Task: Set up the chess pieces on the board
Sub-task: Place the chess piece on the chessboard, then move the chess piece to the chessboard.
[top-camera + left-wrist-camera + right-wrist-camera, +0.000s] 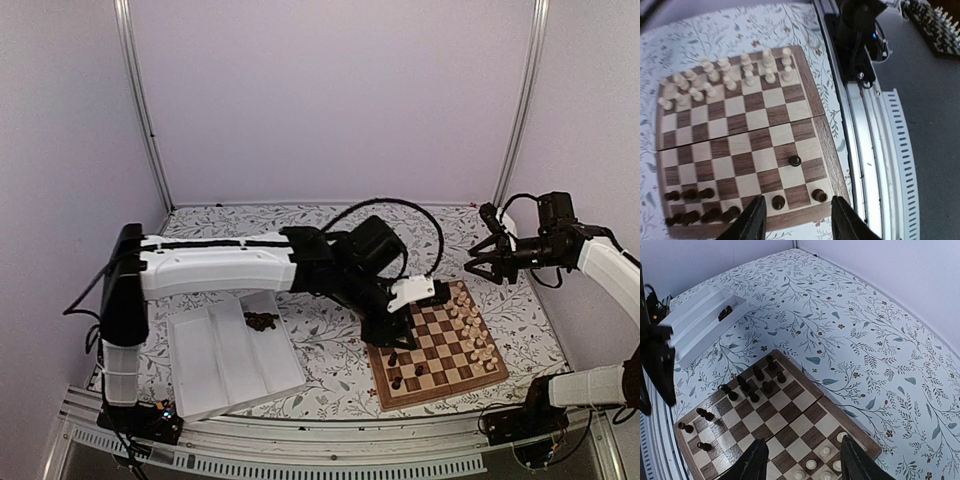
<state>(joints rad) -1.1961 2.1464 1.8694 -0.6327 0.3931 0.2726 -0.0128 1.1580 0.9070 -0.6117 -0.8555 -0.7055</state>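
Dark and cream chess pieces (pixel 795 160) stand on the board (pixel 755 132); beside it, one tray (pixel 215 360) holds more. The left gripper (pixel 797 220) and right gripper (pixel 802 460) are wide apart, empty.

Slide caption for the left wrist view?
Open left gripper above dark pieces on the board; cream pieces grouped opposite.

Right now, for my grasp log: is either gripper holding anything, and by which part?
Nothing is held: the left gripper and the right gripper are both open and empty.

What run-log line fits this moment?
left gripper: open over board | right gripper: open, aloft | dark pieces: partly set | tray: holds more
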